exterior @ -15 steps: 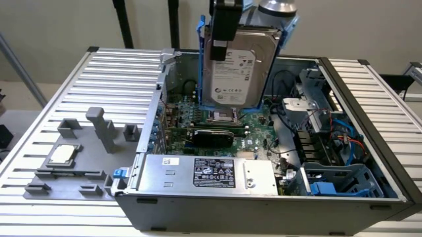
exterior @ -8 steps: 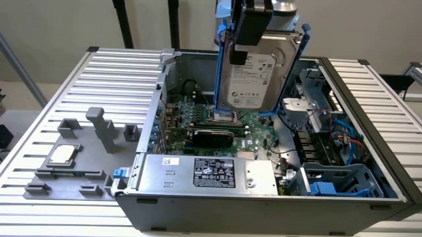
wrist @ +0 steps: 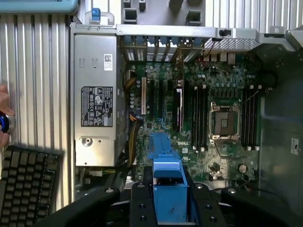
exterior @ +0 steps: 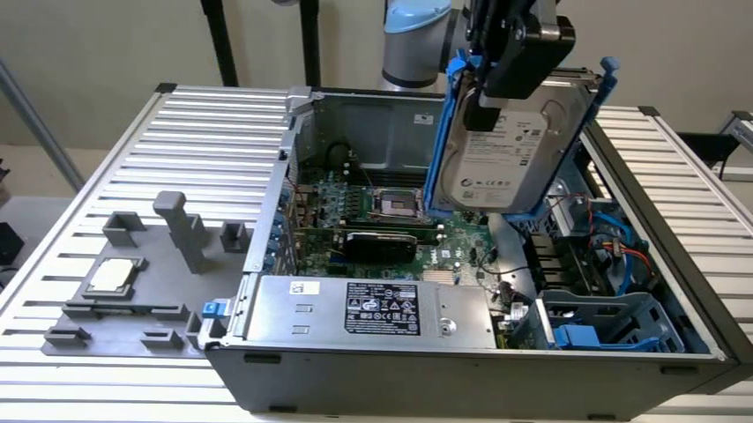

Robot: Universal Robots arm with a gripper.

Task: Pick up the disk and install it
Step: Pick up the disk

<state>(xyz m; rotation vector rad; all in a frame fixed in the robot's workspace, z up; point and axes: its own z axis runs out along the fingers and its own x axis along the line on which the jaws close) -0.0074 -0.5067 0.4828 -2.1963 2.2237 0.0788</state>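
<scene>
Holding the disk (exterior: 518, 150) clamped in my claw (exterior: 495, 88) above the open case (exterior: 353, 388), pickup done, I judge seating it calls for squaring it to the blue bay (exterior: 600, 322).

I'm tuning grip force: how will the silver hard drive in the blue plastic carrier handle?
The flat silver-grey metal hard drive looks rigid and probably dense, so unlikely to flex in the black gripper. Its thin blue plastic carrier likely bends first. Gripped near its upper end, tilted above the open grey computer case, it may pivot if bumped.
</scene>
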